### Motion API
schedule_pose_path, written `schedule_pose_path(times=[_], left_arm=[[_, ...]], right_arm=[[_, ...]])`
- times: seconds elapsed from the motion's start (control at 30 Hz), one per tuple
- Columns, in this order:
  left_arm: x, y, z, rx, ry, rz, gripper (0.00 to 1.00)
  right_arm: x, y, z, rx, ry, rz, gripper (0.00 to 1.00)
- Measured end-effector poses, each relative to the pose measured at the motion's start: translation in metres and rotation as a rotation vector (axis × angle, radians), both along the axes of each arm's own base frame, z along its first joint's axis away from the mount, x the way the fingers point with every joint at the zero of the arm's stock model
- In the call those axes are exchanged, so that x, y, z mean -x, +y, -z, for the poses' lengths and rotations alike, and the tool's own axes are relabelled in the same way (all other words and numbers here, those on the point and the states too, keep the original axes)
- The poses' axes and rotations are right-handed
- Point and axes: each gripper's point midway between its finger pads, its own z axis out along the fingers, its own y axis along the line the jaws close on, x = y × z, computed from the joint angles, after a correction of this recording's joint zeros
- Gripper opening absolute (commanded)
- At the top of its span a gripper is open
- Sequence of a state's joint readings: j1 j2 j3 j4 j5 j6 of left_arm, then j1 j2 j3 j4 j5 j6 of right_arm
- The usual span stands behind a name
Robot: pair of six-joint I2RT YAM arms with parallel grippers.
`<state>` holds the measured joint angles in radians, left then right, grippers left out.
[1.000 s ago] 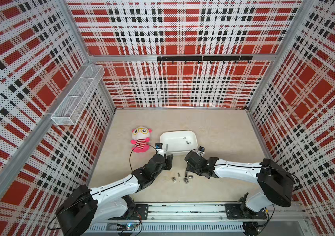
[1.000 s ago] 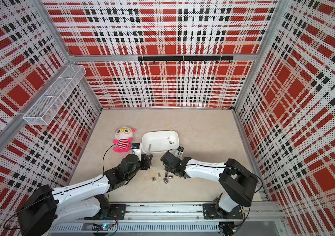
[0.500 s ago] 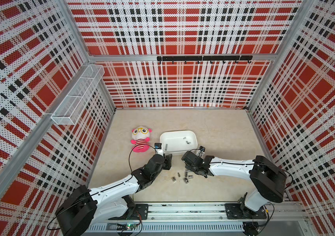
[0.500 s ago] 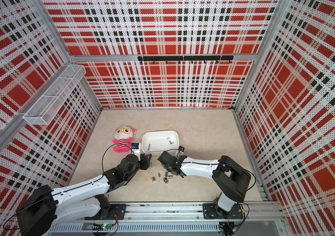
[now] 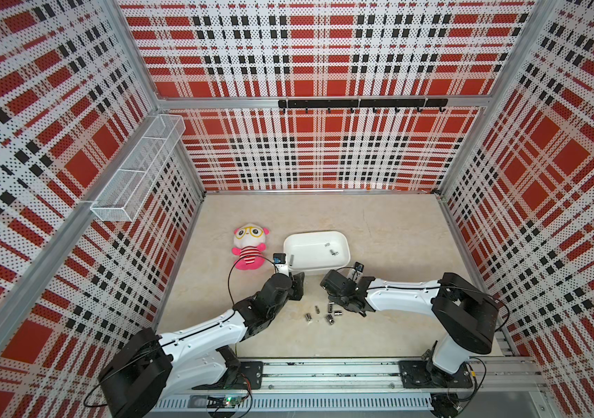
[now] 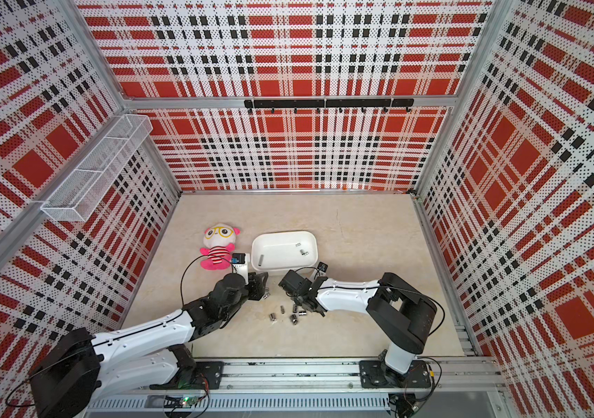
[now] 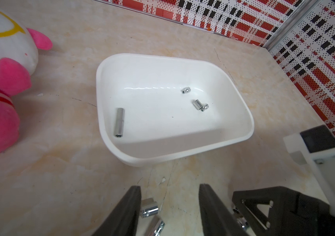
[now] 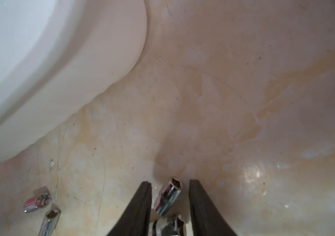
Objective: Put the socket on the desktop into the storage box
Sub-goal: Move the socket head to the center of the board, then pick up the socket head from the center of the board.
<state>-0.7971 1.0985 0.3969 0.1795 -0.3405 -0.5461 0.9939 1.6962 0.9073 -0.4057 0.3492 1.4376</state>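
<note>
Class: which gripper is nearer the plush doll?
Left. The left gripper is just past the plush doll's feet, by the storage box's near corner. The right gripper is farther off, straddling a socket on the desktop.

Red-and-black plaid perforated walls, framed in aluminium, carry a black hook rail and a white wire-mesh basket.

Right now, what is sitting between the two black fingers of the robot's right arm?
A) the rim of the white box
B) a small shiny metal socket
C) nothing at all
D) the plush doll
B: in the right wrist view a silver socket lies on the desktop between the jaws of the right gripper, which stand apart with a gap on each side of it; the storage box is clear of them.
</note>
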Motion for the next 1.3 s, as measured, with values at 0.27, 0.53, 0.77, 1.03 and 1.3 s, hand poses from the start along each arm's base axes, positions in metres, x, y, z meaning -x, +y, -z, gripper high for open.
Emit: schedule_pose_path(times=[0.27,0.53,0.77,1.03,1.3], left_arm=[[0.0,0.0,0.001,-0.002,0.003,0.002,0.52],[0.001,-0.002,0.005,0.001,0.018,0.017,0.52],[0.0,-0.005,0.004,0.015,0.019,0.03,0.52],[0.001,-0.005,0.005,0.014,0.021,0.03,0.52],[0.001,-0.004,0.005,0.013,0.021,0.029,0.52]], right_arm=[[0.0,-0.001,0.002,0.007,0.001,0.001,0.29],[-0.006,0.003,0.001,0.016,-0.009,-0.004,0.23],[-0.013,0.002,0.003,0.034,-0.009,-0.015,0.2],[-0.023,0.008,0.002,0.064,-0.018,-0.061,0.21],[-0.04,0.001,0.003,0.138,-0.02,-0.102,0.2]])
